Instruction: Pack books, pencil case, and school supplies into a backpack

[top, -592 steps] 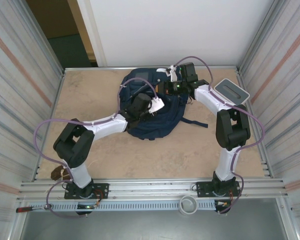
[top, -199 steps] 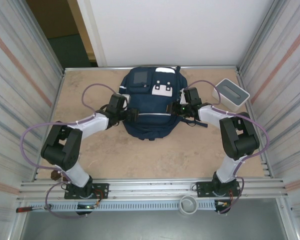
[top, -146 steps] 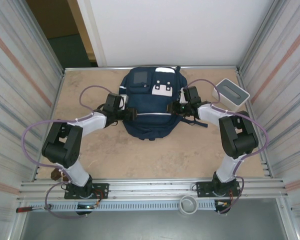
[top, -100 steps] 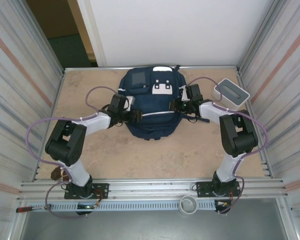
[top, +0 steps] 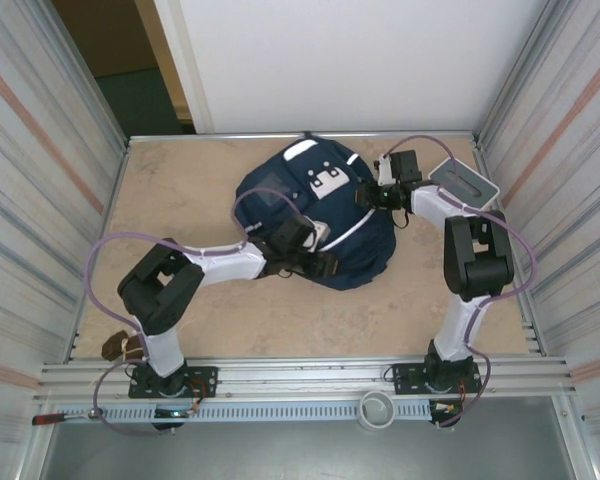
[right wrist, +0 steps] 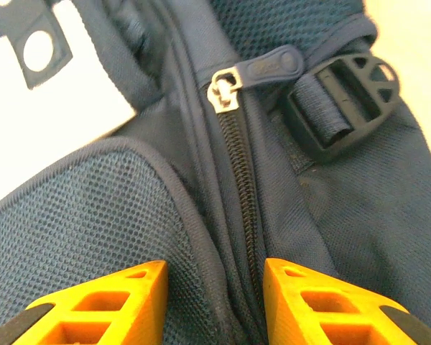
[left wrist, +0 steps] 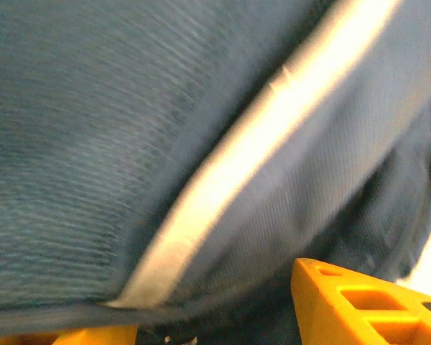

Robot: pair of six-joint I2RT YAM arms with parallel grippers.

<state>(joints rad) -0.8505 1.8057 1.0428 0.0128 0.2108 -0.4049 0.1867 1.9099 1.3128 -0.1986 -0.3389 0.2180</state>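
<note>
**Overhead view.** The counter (top: 180,180) is a worn tan board with paler scuffed patches, set in a narrow bay. Ribbed metal panels (top: 40,180) close the left and right edges of the frame. A plain white wall (top: 350,60) crosses the top, and a dark doorway (top: 130,90) opens at upper left. A slotted aluminium rail (top: 300,378) runs along the bottom and carries both arm bases, with a small white ring (top: 377,408) on it right of centre. Purple cables (top: 105,250) loop beside the arms.

The backpack (top: 330,215) lies askew on the counter just above the frame's centre. A white box with grey top (top: 463,183) stands apart from it at the right, close to the right-hand panel.

**Left claw** (top: 325,265). It rests against the backpack's lower edge. In the left wrist view, navy cloth and a pale stripe (left wrist: 258,136) lie close to the lens. The orange fingers (left wrist: 359,302) stand apart at the bottom of the frame with cloth between them. Whether they pinch it cannot be told.

**Right claw** (top: 370,197). It meets the backpack's upper right side. In the right wrist view its orange fingertips (right wrist: 93,305) are partly closed, with the backpack's cloth between them. The zip line runs up between them to a metal zip pull (right wrist: 226,90). A black buckle (right wrist: 341,100) lies to the right and a white patch (right wrist: 50,108) at upper left.
</note>
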